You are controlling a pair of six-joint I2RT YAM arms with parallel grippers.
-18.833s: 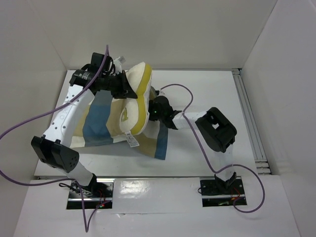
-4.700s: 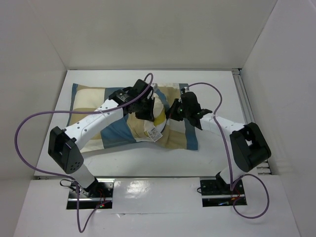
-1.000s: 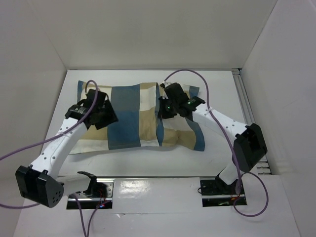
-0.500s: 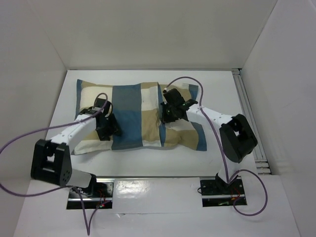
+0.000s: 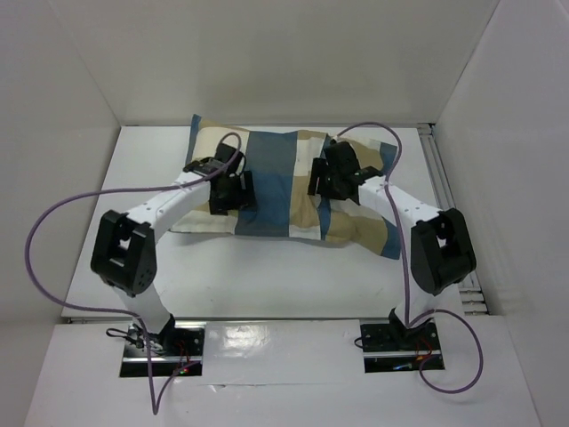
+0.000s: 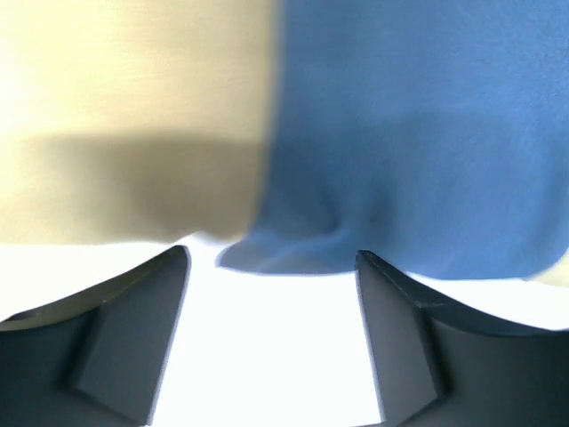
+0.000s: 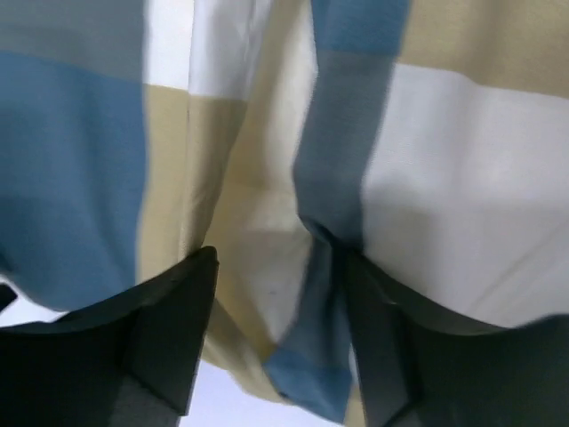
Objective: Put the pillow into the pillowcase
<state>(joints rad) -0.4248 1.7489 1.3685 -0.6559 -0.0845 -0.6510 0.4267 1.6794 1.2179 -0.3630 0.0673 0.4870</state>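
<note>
The left gripper is spread over bare bench, holding nothing; the hem of the pillowcase lies just ahead of its fingertips. The right gripper straddles a thick fold of it; it is opening, not clamping. In the last half second the case slid farther back and rightward. No pillow shows, so it is probably fully inside.
</note>
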